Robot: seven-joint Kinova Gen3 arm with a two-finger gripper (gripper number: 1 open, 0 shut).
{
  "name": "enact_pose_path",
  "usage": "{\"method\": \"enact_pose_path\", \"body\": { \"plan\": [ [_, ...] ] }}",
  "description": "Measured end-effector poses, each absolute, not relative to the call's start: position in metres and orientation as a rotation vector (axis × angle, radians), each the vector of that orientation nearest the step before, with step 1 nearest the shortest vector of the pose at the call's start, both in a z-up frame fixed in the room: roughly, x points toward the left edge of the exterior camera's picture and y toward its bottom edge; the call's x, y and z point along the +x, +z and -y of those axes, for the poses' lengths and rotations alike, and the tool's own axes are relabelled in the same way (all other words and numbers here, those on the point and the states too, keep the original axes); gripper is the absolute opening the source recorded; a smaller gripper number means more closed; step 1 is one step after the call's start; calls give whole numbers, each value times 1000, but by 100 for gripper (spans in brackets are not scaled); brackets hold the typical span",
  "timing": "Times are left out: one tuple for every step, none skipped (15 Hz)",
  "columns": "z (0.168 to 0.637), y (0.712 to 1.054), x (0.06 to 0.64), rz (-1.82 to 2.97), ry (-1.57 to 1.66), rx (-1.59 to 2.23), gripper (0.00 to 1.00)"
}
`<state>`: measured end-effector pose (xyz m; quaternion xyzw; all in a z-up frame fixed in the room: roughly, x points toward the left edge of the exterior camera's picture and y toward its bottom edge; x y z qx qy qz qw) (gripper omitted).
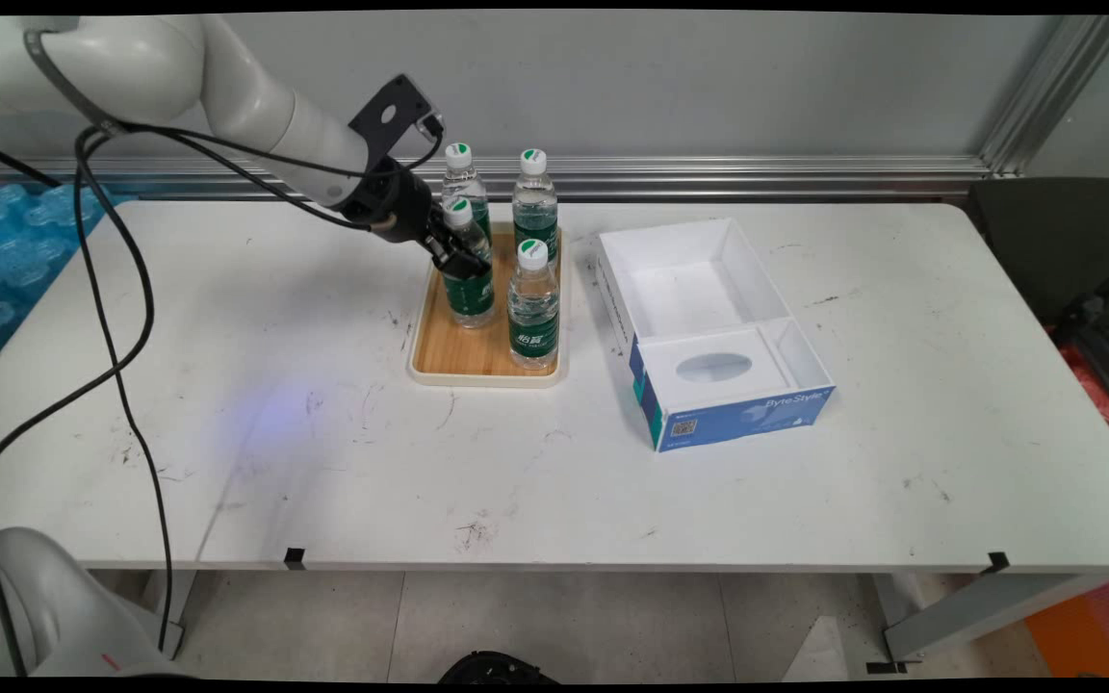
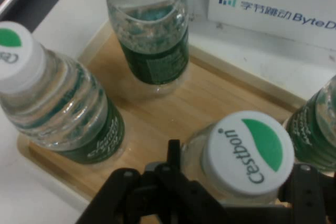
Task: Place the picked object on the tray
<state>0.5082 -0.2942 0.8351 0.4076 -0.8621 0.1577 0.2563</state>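
Note:
Four clear water bottles with green labels and white caps stand on a wooden tray. My gripper reaches in from the upper left and is shut on the shoulder of the front left bottle, which stands upright on the tray. In the hand view that bottle's cap sits between my gripper fingers, with one finger against its left side. The front right bottle and the two rear bottles stand close by. Three other bottles ring the held one on the tray.
An open white and blue box lies to the right of the tray, its printed side showing in the hand view. Black cables hang from the arm over the table's left part. Blue packaging lies beyond the left edge.

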Motion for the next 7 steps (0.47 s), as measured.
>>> {"method": "enact_pose_path", "body": {
  "plan": [
    [294, 833, 509, 2343, 426, 1102, 0],
    [293, 831, 509, 2346, 424, 1098, 0],
    [292, 829, 510, 2350, 422, 1092, 100],
    [291, 827, 510, 2353, 420, 1088, 100],
    [291, 826, 511, 2354, 418, 1085, 100],
    [290, 825, 511, 2356, 417, 1081, 100],
    [289, 825, 512, 2358, 415, 1077, 100]
  ]
}}
